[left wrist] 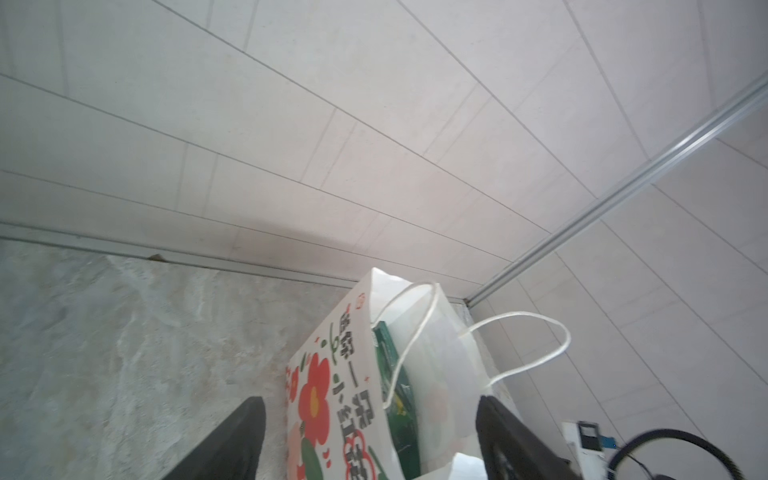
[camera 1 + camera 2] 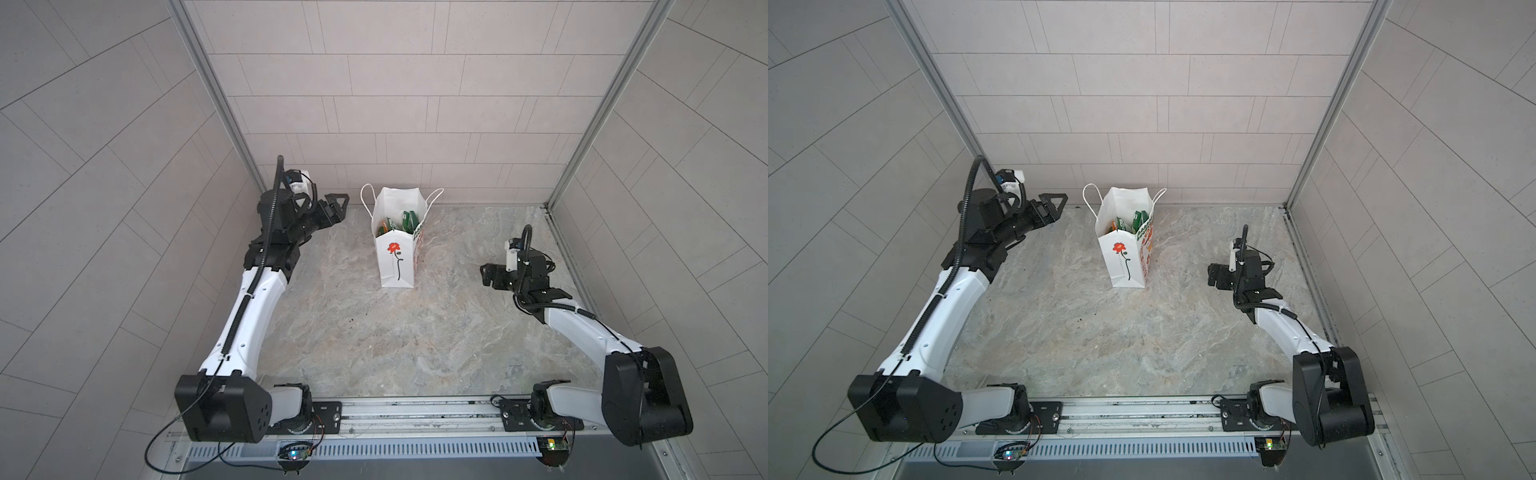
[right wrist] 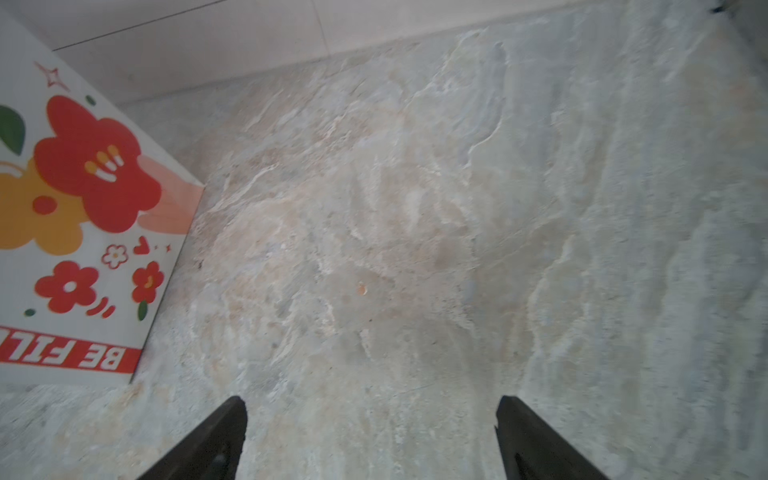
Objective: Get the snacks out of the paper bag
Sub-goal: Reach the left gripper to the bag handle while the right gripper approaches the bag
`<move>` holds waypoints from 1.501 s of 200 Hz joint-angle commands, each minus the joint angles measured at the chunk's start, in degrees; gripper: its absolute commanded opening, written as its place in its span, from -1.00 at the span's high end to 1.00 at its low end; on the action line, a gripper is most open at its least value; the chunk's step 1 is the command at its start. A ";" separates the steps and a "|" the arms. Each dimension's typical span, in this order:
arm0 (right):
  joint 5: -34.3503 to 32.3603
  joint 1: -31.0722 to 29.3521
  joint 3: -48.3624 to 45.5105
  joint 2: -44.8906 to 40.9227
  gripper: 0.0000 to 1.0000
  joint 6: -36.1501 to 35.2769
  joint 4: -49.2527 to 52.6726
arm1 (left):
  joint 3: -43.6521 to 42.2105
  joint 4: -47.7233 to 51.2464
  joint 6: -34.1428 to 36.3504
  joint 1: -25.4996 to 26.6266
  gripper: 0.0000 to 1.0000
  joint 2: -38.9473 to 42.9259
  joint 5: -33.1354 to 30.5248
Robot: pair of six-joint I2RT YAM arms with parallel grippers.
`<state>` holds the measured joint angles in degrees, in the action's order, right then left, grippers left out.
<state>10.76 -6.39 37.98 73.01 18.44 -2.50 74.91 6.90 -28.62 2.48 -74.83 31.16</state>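
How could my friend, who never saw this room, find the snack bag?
Find the grey marbled tabletop and look toward its far side, nearer the tiled back wall. There stands a tall white paper bag with white cord handles. Unlike anything else here, it has a red flower on a black stem, and green snack packets peek from its open top.

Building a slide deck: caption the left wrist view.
Open left gripper faces the upright white paper bag, with green snacks showing inside its mouth.

Paper bag (image 2: 392, 270): white, red flower on black stem; sides printed with red and orange blossoms, green leaves. Snacks (image 2: 409, 221): dark green, some orange. Tabletop (image 2: 374, 340): marbled grey-beige.
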 commanded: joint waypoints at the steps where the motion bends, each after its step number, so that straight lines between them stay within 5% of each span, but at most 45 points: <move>1: 4.59 -3.20 1.67 2.25 -0.90 2.72 0.68 | 4.53 1.31 -0.78 0.97 -0.66 -3.00 7.67; 72: 3.15 -9.88 4.91 8.22 -0.90 6.07 -0.25 | 15.72 8.00 4.65 3.67 -0.26 -12.92 6.68; 176: 5.10 -12.84 8.44 15.34 -0.90 7.63 -1.78 | 24.31 9.35 3.22 4.36 0.27 -22.54 9.07; 226: 6.41 -13.69 12.39 21.52 -0.88 9.88 -4.28 | 28.26 13.09 4.55 4.38 0.97 -23.61 10.24; 300: 8.30 -16.68 20.55 31.91 -0.82 13.18 -9.12 | 39.71 24.13 8.52 4.64 1.00 -25.97 12.27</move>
<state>18.00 -21.45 56.23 103.26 29.41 -8.58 109.21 29.67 -22.13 7.18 -101.30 41.19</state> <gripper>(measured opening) 0.911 0.041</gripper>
